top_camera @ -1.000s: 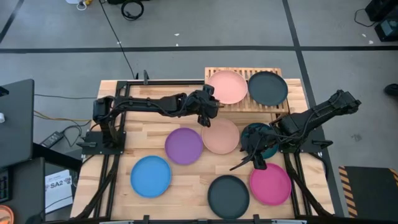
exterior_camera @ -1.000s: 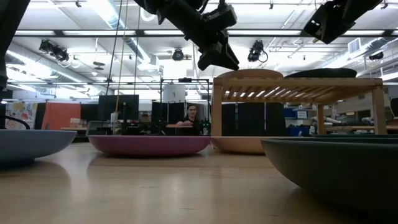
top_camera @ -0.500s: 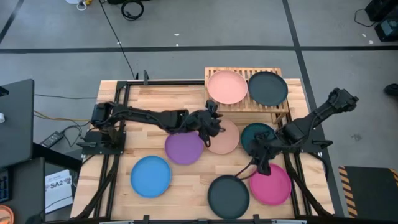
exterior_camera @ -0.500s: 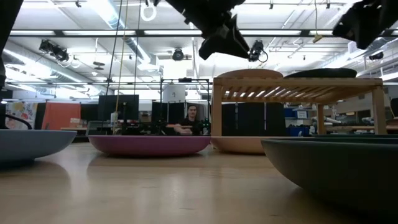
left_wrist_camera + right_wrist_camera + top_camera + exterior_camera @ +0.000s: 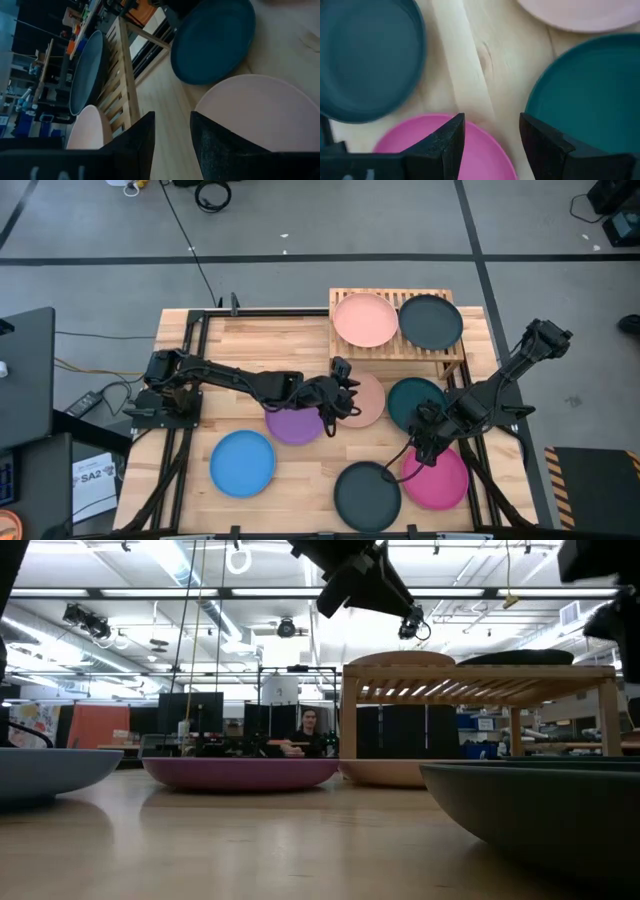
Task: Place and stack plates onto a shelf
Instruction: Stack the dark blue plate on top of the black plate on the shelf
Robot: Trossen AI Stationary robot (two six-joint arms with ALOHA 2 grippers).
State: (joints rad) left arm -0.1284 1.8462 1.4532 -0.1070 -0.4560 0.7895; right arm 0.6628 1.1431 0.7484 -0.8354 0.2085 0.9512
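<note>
Your shelf [image 5: 392,350], a low light-wood slatted rack at the table's far edge, carries two round matte plates side by side: a peach plate [image 5: 364,319] and a black plate [image 5: 431,321]. Six more lie flat on the table [image 5: 240,340]: a second peach plate [image 5: 364,399], purple [image 5: 291,425], blue [image 5: 242,461], dark teal [image 5: 412,400], a second black plate [image 5: 366,495] and magenta [image 5: 441,479]. Your left gripper [image 5: 337,400] hovers high over the table peach plate, fingers parted, empty. Your right gripper [image 5: 424,446], also parted and empty, hangs between teal and magenta.
</note>
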